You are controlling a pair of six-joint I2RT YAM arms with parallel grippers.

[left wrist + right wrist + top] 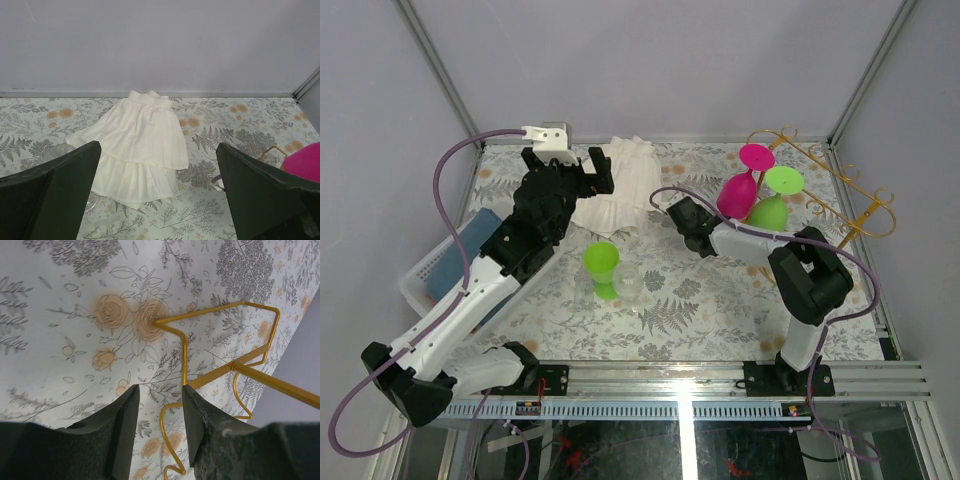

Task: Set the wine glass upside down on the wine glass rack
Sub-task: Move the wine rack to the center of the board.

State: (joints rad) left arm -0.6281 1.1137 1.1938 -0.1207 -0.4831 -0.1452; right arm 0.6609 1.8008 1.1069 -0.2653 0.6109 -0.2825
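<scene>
The gold wire wine glass rack [835,190] stands at the back right. A pink wine glass [736,195] and a green wine glass [772,211] hang from it upside down, bases up. Another green wine glass [602,266] stands on the table at the middle, next to a clear glass [629,283]. My right gripper [160,387] is partly open and closing; a gold wire of the rack shows between its fingers. In the top view its fingertips are hidden. My left gripper [568,166] [158,145] hangs wide open and empty over the white cloth.
A white cloth [620,188] [140,145] lies at the back middle. A white plastic basket [422,272] holding a blue item sits at the left edge. The pink glass [306,162] shows at the right of the left wrist view. Grey walls close the back and sides.
</scene>
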